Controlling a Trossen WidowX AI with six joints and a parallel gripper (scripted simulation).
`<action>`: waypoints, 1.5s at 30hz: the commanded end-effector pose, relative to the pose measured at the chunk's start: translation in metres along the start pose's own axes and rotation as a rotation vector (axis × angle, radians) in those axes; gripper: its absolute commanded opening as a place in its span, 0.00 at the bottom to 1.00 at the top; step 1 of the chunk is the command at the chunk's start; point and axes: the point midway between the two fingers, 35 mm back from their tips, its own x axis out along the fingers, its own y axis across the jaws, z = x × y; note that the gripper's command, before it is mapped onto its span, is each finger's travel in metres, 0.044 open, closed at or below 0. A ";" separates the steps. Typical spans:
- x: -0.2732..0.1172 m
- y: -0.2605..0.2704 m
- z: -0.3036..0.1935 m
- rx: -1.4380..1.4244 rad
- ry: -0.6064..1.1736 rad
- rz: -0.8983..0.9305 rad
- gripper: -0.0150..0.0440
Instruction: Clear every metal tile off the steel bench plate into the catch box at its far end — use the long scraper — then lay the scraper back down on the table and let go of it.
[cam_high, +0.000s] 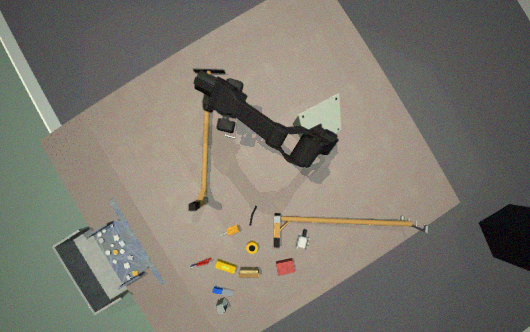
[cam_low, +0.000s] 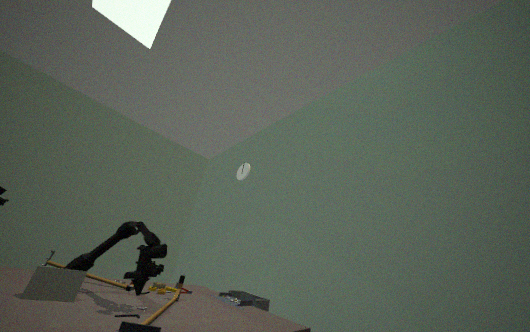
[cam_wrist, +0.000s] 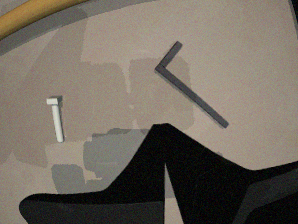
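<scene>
The long scraper (cam_high: 205, 150) (cam_low: 162, 308) (cam_wrist: 30, 16) lies on the table, with a yellow-brown handle, a wide black blade at one end and a black block at the other. My gripper (cam_low: 139, 293) (cam_wrist: 160, 131) is shut and empty, pointing down beside the handle, which it does not hold; the top view shows it next to the arm. The bluish steel plate (cam_high: 132, 242) bears several small white and orange tiles (cam_high: 115, 252). The catch box (cam_high: 82, 277) (cam_low: 256, 300), grey with a dark inside, stands at the plate's far end.
A second long tool (cam_high: 345, 221) has a T-shaped end and small prongs. A bolt (cam_high: 230, 135) (cam_wrist: 58, 122) and a black hex key (cam_wrist: 192, 96) lie near the gripper. A yellow ring (cam_high: 252, 248), red block (cam_high: 285, 267) and several small tools lie nearby. A pale angled plate (cam_high: 325, 114) (cam_low: 55, 285) stands by the arm base.
</scene>
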 end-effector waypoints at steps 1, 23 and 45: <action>0.008 0.000 -0.003 0.005 -0.001 0.006 0.25; 0.051 0.002 -0.022 0.008 -0.003 0.010 0.25; 0.053 -0.022 -0.019 0.011 -0.012 0.000 0.25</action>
